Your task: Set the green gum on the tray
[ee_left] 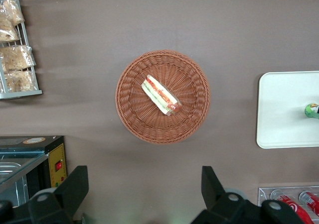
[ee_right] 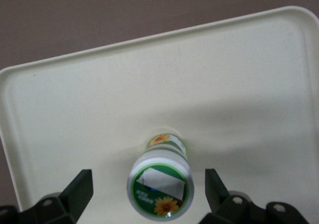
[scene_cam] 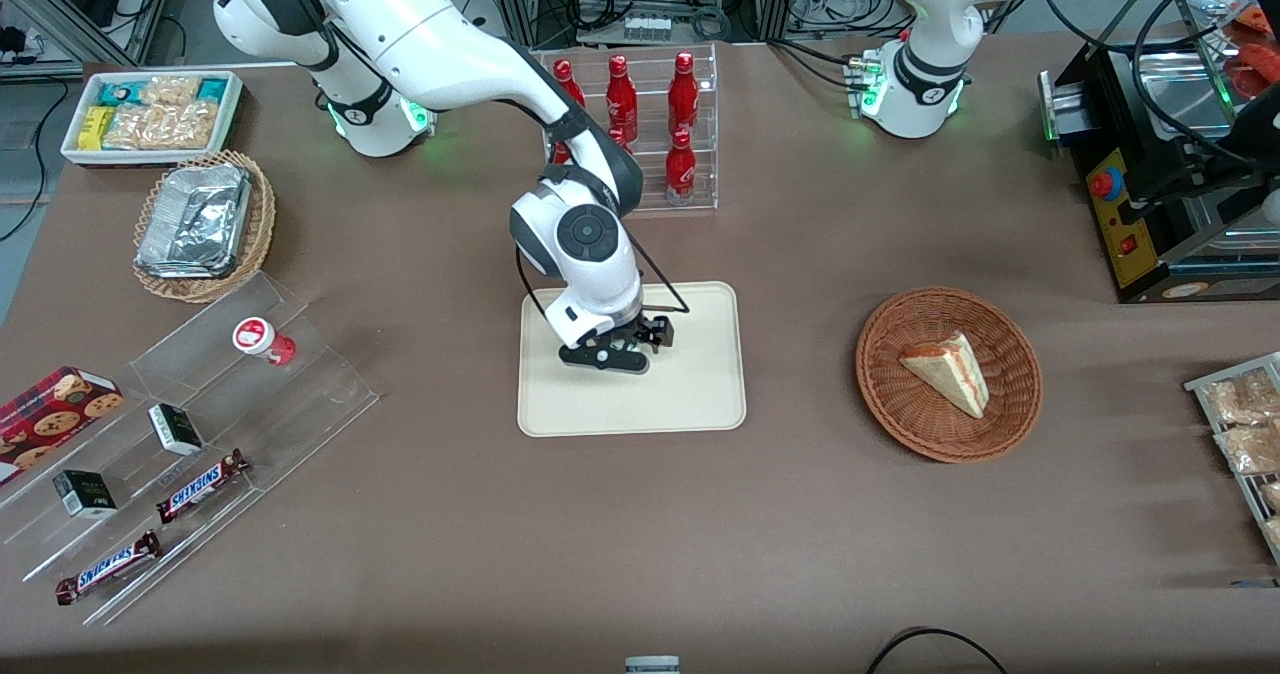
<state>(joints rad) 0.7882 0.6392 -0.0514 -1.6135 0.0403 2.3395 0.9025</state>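
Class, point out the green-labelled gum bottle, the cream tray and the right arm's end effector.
Small green-labelled gum bottle (ee_right: 160, 191), right wrist view, on its white lid.
Flat cream rectangular tray (scene_cam: 700, 394), front view, on bare surface.
End effector (ee_right: 148, 191), right wrist view, open, straddling the bottle above the tray.

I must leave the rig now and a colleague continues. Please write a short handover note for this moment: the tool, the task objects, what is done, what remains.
Tool: open, above the tray, one finger on each side of the green gum, not touching it.
Green gum: stands upright on the tray, lid up.
Done: the gum appears placed on the tray and released.
Left: probably only to lift the tool straight up clear of the bottle and retract the arm.
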